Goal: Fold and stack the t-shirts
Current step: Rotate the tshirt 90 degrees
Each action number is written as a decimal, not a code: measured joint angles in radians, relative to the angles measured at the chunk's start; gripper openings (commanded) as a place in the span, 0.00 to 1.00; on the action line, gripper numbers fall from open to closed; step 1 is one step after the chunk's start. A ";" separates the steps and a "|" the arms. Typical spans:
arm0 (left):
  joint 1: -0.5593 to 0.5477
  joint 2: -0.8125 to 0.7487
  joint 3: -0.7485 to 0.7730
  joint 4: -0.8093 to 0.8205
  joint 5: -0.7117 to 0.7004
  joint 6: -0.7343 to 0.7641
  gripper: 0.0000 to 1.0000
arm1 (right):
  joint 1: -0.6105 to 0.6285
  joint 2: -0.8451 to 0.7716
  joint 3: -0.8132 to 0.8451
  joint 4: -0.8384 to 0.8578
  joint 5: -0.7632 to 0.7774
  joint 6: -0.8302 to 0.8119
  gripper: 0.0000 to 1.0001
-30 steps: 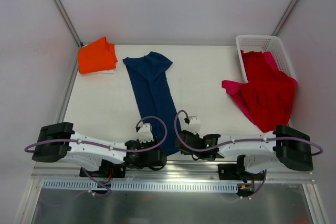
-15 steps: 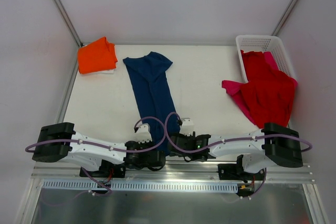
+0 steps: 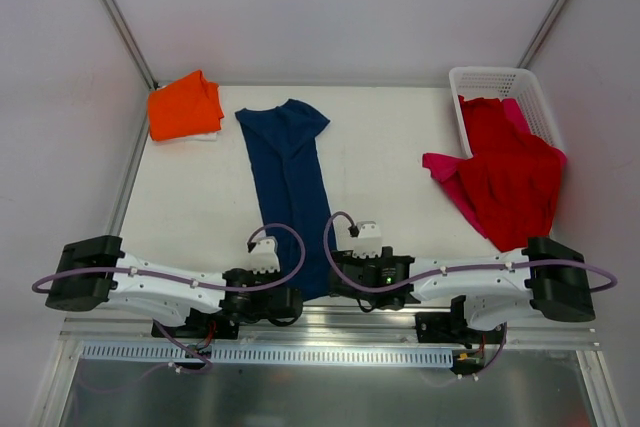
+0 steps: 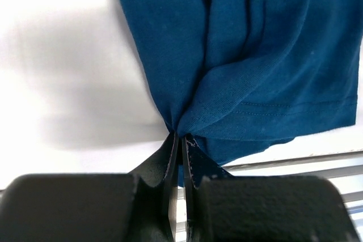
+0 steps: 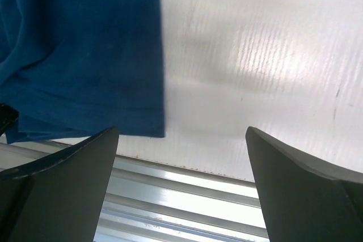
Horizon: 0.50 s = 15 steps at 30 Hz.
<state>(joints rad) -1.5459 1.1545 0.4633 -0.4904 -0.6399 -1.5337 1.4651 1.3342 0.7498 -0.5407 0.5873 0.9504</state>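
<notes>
A navy blue t-shirt point(image 3: 290, 187), folded into a long strip, lies down the middle of the table. My left gripper point(image 3: 286, 297) is at its near end, shut on a bunched bit of the hem point(image 4: 178, 137); the cloth point(image 4: 255, 55) fans out from the jaws. My right gripper point(image 3: 336, 273) stands wide open just right of the shirt's near right corner point(image 5: 85, 55). That corner and bare table show between its tips point(image 5: 181, 131). An orange t-shirt point(image 3: 185, 105) lies folded at the far left. A red t-shirt point(image 3: 515, 172) and a pink one point(image 3: 445, 172) spill from the basket.
The white lattice basket point(image 3: 490, 79) stands at the far right corner. A white cloth edge point(image 3: 205, 136) peeks out under the orange shirt. The table's metal front rail point(image 5: 187, 196) runs right below both grippers. Enclosure walls stand on both sides.
The left gripper has shut on the navy hem and its arm has shifted left. The right gripper has opened wide and sits beside the shirt's corner.
</notes>
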 measured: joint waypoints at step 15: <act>0.000 -0.192 -0.026 -0.395 0.018 -0.254 0.00 | -0.002 0.042 0.015 0.023 0.024 -0.036 1.00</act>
<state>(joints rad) -1.5459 0.9623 0.4374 -0.8852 -0.6224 -1.7874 1.4635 1.3762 0.7650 -0.5179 0.6113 0.9142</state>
